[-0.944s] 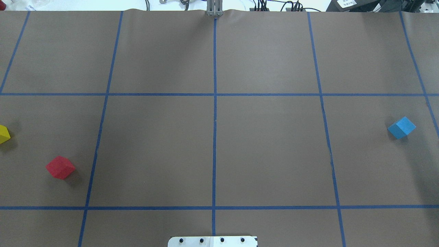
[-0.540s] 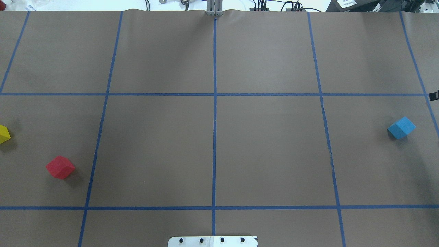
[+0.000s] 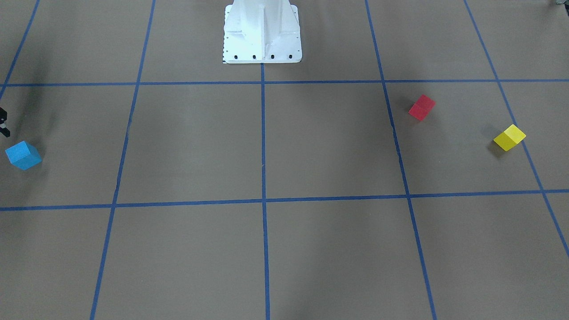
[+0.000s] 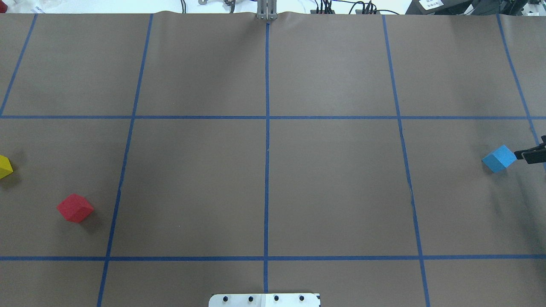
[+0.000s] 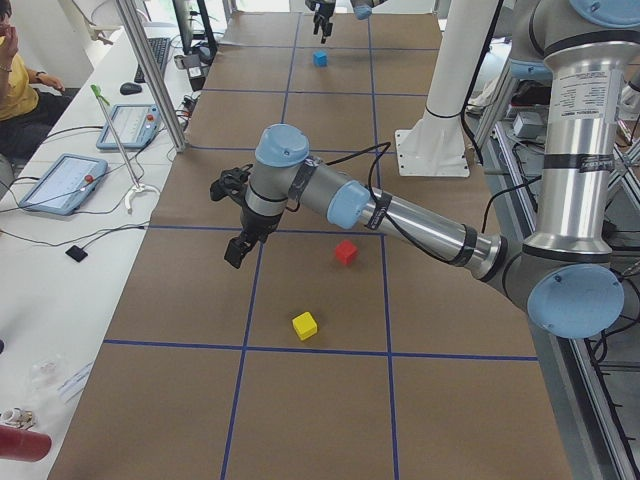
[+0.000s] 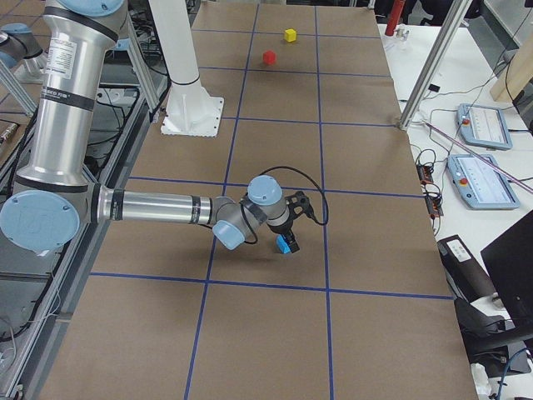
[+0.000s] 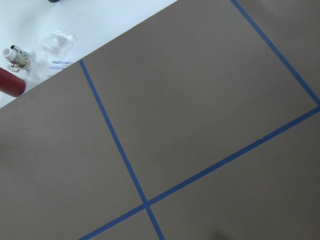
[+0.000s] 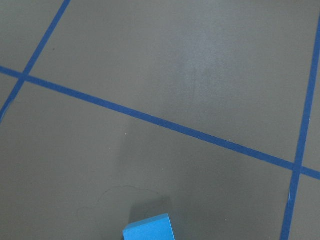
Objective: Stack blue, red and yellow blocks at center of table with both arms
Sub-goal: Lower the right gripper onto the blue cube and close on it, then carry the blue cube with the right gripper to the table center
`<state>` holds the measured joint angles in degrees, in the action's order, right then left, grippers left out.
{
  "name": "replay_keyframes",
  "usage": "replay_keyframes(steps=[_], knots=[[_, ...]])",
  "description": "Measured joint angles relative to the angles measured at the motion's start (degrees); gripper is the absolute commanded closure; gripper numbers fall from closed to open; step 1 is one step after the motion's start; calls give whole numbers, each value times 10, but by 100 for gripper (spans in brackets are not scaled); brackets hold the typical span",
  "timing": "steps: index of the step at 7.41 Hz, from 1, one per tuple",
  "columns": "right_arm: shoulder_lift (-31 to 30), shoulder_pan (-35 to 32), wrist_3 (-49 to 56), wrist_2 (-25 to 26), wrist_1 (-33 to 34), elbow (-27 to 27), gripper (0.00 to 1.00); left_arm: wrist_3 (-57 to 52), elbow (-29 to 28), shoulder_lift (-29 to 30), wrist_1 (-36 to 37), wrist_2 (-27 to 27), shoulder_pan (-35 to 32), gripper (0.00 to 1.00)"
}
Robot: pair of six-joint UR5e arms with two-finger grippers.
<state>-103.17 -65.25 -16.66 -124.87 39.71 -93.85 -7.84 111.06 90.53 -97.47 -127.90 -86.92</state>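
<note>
The blue block lies at the table's far right and also shows in the front view and at the bottom of the right wrist view. My right gripper pokes in from the right edge just beside the block. Its two fingertips show apart, with nothing between them. The red block and yellow block lie at the far left. My left gripper hovers over the table beyond the red block; I cannot tell if it is open or shut.
Blue tape lines divide the brown table cover into squares. The white robot base plate sits at the near edge. A red can and small parts lie off the cover beyond the left end.
My right gripper has come in from the right edge and moved nearer, down to beside the blue block. The blocks have not moved.
</note>
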Motion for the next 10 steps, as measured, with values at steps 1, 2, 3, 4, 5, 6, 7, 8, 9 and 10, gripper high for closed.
replay_keyframes(steps=[1,2,3,4,5,6,7,8,9,10], knots=[[-1,14,0,0,-19,19,1,0,1,0,0,0,0,0],[-1,23,-6,-1,-27,28,1,-1,2,-1,0,-1,0,0],[1,31,-19,0,-29,31,1,-1,2,-1,0,-1,0,0],[5,41,-29,1,-30,34,2,-1,2,-2,0,-1,0,0],[13,50,-33,3,-30,41,2,-1,2,-4,0,-1,0,0],[24,59,-34,6,-31,56,20,-1,3,-5,0,-1,0,0],[35,66,-33,8,-31,72,62,-2,3,-6,-1,-1,0,0],[43,70,-32,9,-31,81,100,-2,3,-7,0,-1,0,0],[51,73,-31,9,-30,83,100,-2,3,-7,-1,-1,0,0],[59,74,-32,7,-28,82,100,-2,3,-7,-1,-1,0,0]])
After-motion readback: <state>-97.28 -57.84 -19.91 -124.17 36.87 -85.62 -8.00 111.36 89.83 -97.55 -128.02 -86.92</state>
